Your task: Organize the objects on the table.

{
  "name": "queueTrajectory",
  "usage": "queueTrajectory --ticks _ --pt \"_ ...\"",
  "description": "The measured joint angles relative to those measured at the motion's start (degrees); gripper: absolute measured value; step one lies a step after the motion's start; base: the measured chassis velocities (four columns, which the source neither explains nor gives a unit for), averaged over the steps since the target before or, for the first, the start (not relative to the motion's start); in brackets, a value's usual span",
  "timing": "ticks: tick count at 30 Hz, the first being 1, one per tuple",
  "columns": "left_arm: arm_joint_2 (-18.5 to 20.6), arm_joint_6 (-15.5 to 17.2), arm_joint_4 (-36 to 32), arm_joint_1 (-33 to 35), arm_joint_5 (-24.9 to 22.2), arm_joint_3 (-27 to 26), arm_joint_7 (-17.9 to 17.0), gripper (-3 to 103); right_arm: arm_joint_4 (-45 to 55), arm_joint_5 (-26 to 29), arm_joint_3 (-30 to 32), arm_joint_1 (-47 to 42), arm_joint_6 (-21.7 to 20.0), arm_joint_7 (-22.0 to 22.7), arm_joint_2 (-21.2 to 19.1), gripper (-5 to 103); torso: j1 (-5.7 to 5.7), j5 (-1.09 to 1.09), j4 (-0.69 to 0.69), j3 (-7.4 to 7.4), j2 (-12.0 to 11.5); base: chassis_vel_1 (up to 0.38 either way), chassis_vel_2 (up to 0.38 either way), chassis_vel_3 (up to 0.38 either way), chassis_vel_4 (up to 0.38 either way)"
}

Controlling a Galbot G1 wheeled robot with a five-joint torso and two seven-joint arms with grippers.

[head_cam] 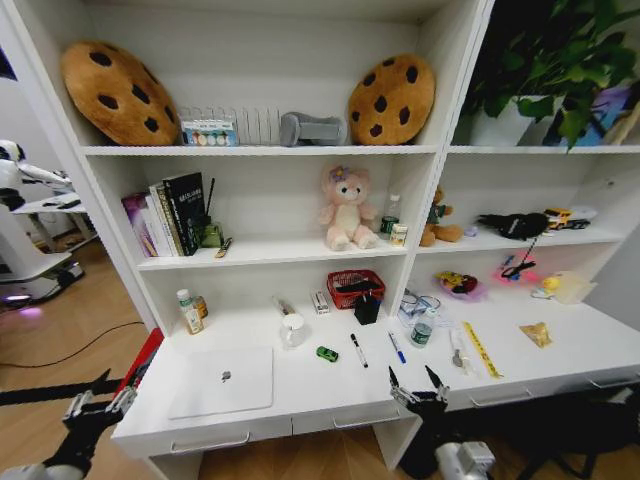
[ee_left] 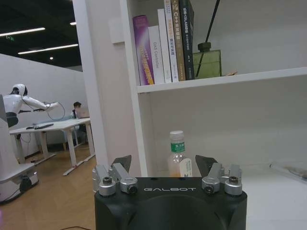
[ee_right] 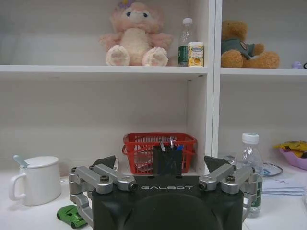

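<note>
Holding pens, black cup (head_cam: pixel 367 308), beside red basket (head_cam: pixel 354 288)

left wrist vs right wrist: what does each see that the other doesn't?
Left wrist alone: a row of books, a green diffuser bottle, a small bottle beyond the open left gripper, and an office with desks behind. Right wrist alone: white mug, green toy car, red basket, black pen holder, pink plush, brown bear, past the open right gripper. Shared: the white shelf unit and table.
</note>
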Motion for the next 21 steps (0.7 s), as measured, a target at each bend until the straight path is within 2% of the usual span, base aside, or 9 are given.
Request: queueTrajectory --ticks 1,3,5,6,7,13,21 --pt "-0.67 0.07 -0.58 -0.07 0.38 0.41 -0.02 82 0.26 0.13 -0.11 0.09 0.0 -0.02 -0.49 100 0.0 0.0 0.01 0.0 0.0 0.0 0.0 0.0 0.0" --pt "-0.9 0.08 -0.83 -0.09 0.62 0.63 -0.02 82 0.37 0.3 -0.15 0.18 0.0 -0.03 -0.68 100 0.0 0.0 0.02 0.0 0.0 0.0 0.0 0.0 0.0" --pt "-1.2 0.49 -2.17 -0.17 1.92 1.93 -0.09 92 0.75 1.57 -0.25 0.4 -0.13 -0.02 -1.3 100 0.0 0.0 0.02 0.0 0.0 0.0 0.0 0.0 0.0" --pt "-1.2 0.49 -2.17 -0.17 1.92 1.93 -0.09 92 0.75 1.57 -0.25 0.4 -0.13 -0.02 -1.3 100 0.0 0.0 0.02 0.0 0.0 0.0 0.0 0.0 0.0" --pt "-1.03 0.76 -2.72 -0.18 2.41 2.56 -0.14 97 0.84 2.18 -0.27 0.49 -0.23 -0.02 -1.54 100 0.0 0.0 0.02 0.0 0.0 0.0 0.0 0.0 0.0" --pt "1.01 2.93 -4.92 -0.19 4.05 5.66 -1.15 100 0.53 3.59 -0.26 1.05 -0.3 0.06 -2.08 100 0.0 0.0 0.01 0.0 0.0 0.0 0.0 0.0 0.0" --pt "1.69 4.73 -5.47 0.21 4.19 6.34 -1.68 100 0.58 4.43 -0.23 0.43 0.91 -0.19 -2.12 100 0.0 0.0 0.02 0.0 -0.01 0.0 0.0 0.0 0.0"
